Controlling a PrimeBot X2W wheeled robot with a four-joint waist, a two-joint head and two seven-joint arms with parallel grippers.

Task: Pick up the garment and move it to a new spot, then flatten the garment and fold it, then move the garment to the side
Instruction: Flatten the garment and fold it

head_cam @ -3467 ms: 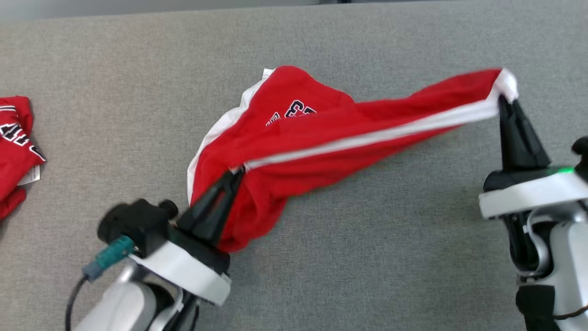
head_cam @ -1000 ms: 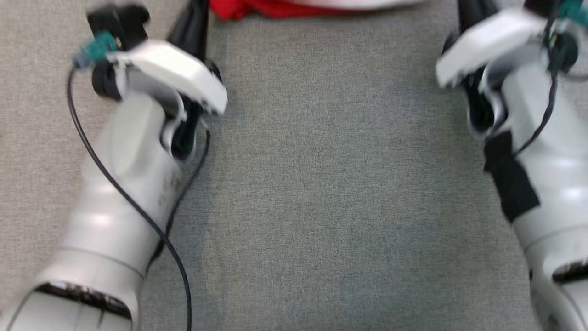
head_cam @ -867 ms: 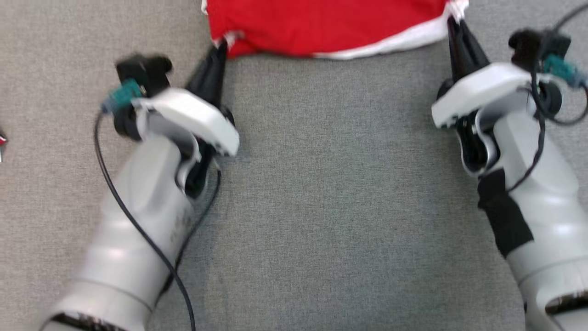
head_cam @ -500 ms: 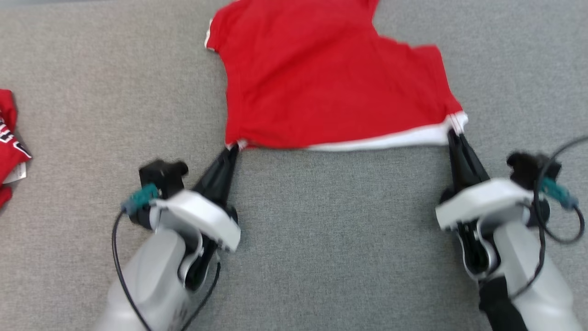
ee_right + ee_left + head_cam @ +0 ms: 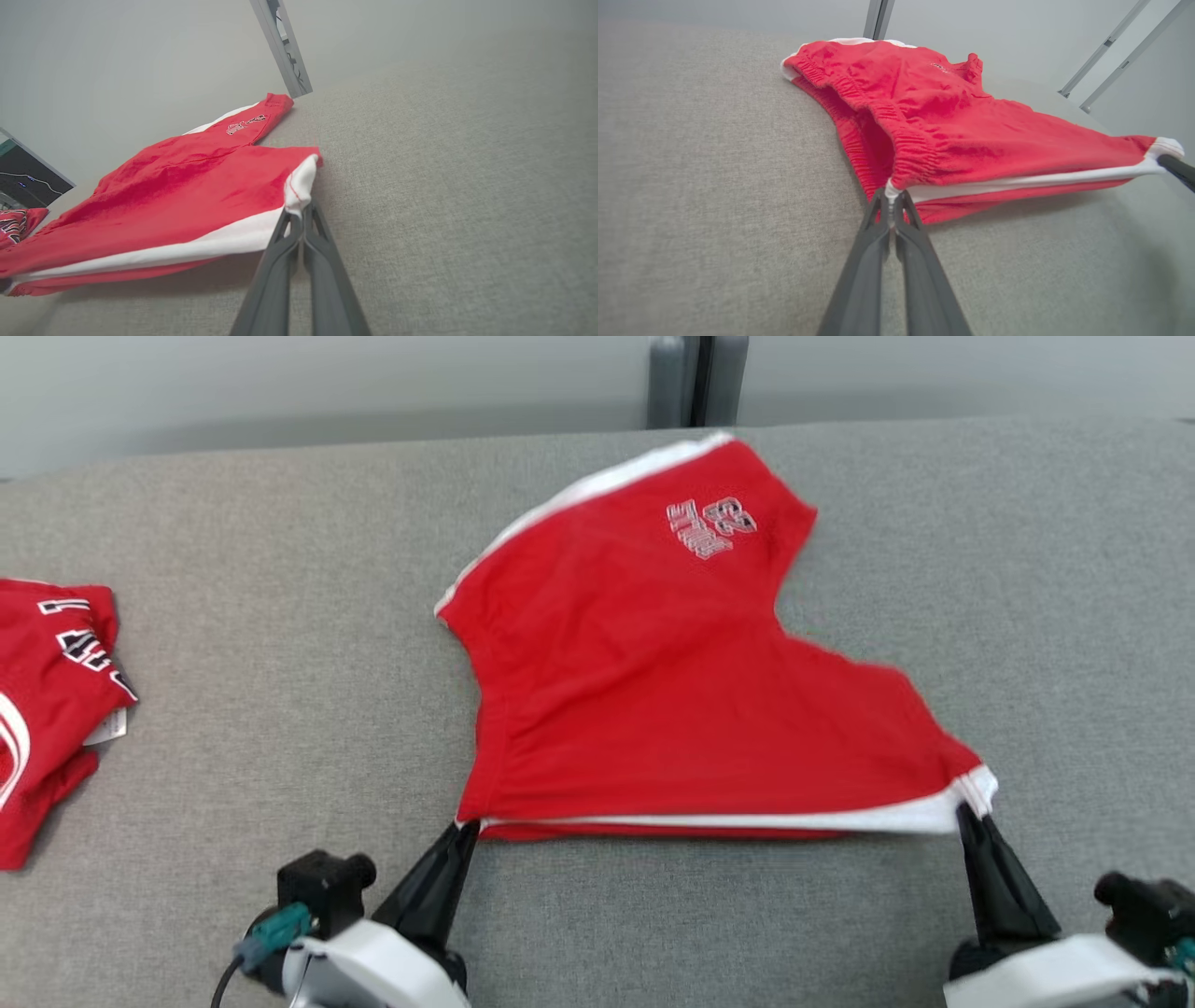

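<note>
Red soft-knit shorts (image 5: 672, 691) with white side stripes lie spread on the grey woven tabletop (image 5: 280, 709), near edge taut between the tapered dark left fingers (image 5: 434, 887) and right fingers (image 5: 999, 887), each clenched on a corner.

Grey woven fabric tabletop (image 5: 233, 523) spans the whole work area, flat w/ an even texture. Behind its far edge is a plain pale grey wall (image 5: 280, 383) — matte. Light is soft and diffuse, shadows weak. A dark grey vertical post (image 5: 686, 381) stands at the far edge, approx centre of head view; right wrist view shows it as a slotted metal profile. Left wrist view: two thin slanted metal rails (image 5: 1106, 46) against the wall, upper right. Right wrist view — dark panel (image 5: 23, 182) w/ pale lines at left edge, too small to ID.
</note>
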